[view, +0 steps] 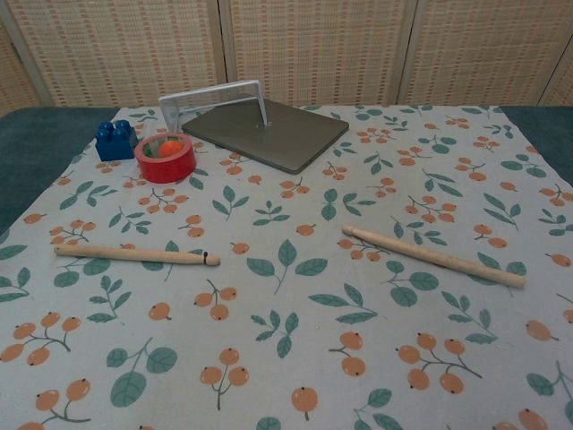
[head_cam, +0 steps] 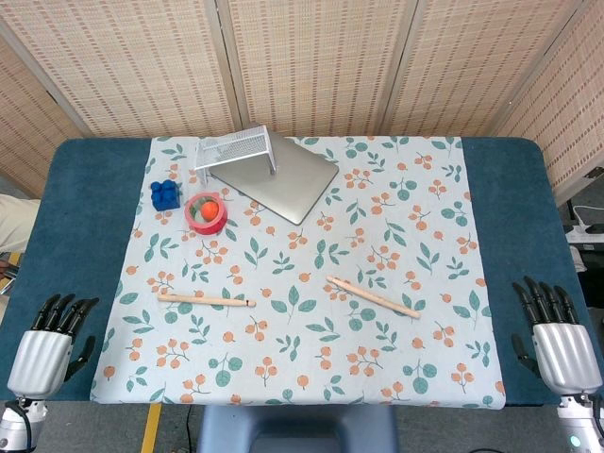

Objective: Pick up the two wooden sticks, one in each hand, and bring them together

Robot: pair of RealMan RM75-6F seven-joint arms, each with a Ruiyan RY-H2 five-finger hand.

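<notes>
Two wooden sticks lie on the floral cloth. The left stick (head_cam: 206, 300) (view: 136, 255) lies nearly level, left of centre. The right stick (head_cam: 372, 296) (view: 432, 255) slants down to the right. My left hand (head_cam: 49, 347) hovers over the table's near left corner, fingers apart and holding nothing, well left of the left stick. At the near right corner my right hand (head_cam: 557, 335) is likewise empty with fingers spread, far right of the right stick. Neither hand shows in the chest view.
At the back left sit a blue toy brick (head_cam: 165, 194) (view: 115, 140), a red tape roll (head_cam: 206, 213) (view: 166, 158) with an orange ball inside, and a grey slab (head_cam: 283, 176) (view: 269, 133) carrying a small wire frame (head_cam: 236, 149). Dark blue table (head_cam: 85, 217) borders the cloth.
</notes>
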